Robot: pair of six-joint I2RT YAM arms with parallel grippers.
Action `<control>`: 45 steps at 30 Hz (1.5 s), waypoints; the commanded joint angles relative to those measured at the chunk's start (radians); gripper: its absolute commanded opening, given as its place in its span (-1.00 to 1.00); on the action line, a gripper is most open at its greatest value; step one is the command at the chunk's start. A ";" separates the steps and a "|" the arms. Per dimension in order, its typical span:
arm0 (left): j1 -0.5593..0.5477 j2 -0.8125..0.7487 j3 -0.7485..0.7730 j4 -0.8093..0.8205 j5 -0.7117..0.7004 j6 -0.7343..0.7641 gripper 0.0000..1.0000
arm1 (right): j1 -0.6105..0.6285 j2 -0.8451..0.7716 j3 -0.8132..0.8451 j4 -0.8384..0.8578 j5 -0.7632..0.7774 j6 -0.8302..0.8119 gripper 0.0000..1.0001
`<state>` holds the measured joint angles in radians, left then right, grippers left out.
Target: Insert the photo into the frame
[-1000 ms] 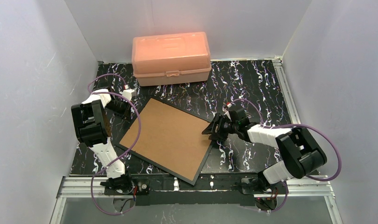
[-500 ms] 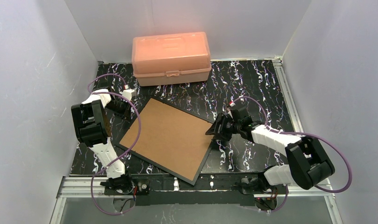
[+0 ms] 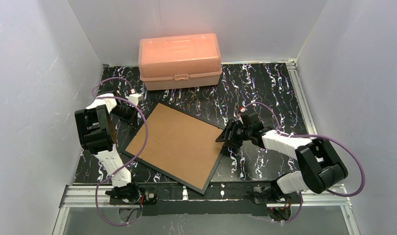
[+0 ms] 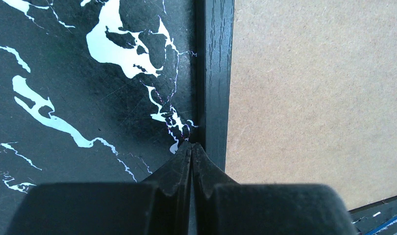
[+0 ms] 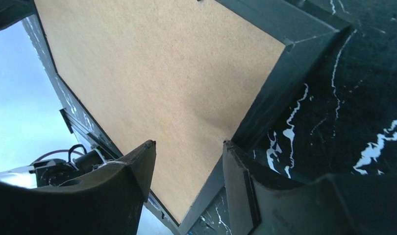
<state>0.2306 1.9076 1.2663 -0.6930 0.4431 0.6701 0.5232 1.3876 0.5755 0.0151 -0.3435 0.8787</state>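
Now the frame [image 5: 282,85] is seen lying flat on the black marbled table [image 3: 265,88], turned at an angle so that one corner points to the near edge and one to the far side. It is filled by the brown backing board [image 3: 174,147], with only a thin black border left showing around it. Beyond its far corner, only a small gap away, the peach box [image 3: 180,54] is set against the back wall, lid down.

Over on the left, the left gripper [image 4: 191,147] is held low at the frame's far-left side. Its fingers are pressed tightly together with nothing caught between them. In the wrist view the joined tips are placed right at the outer edge of the black border, on the table side of it; whether the wood is actually touched cannot be told.

And on the right, the right gripper [image 5: 188,144] is brought in at the frame's right corner. Its jaws are held apart and nothing is gripped. From its own camera, one finger is seen over the brown board and the other over the black border some way from the mitred corner, so the frame's right edge is straddled from above. Contact with the board or the border cannot be made out from either view.
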 commanded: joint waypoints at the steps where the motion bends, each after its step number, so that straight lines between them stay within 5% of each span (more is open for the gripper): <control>1: -0.013 0.004 -0.036 -0.041 0.028 0.004 -1.00 | 0.008 0.044 -0.021 0.044 0.022 0.008 0.22; 35: -0.013 0.011 -0.046 -0.033 0.023 0.001 -1.00 | 0.021 -0.120 0.057 -0.120 -0.043 0.005 0.24; 45: -0.013 0.018 -0.054 -0.033 0.031 -0.003 -1.00 | 0.253 -0.100 -0.037 -0.024 -0.143 0.111 0.24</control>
<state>0.2272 1.9076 1.2579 -0.6891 0.4644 0.6685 0.6872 1.2613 0.5560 -0.0479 -0.4458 0.9459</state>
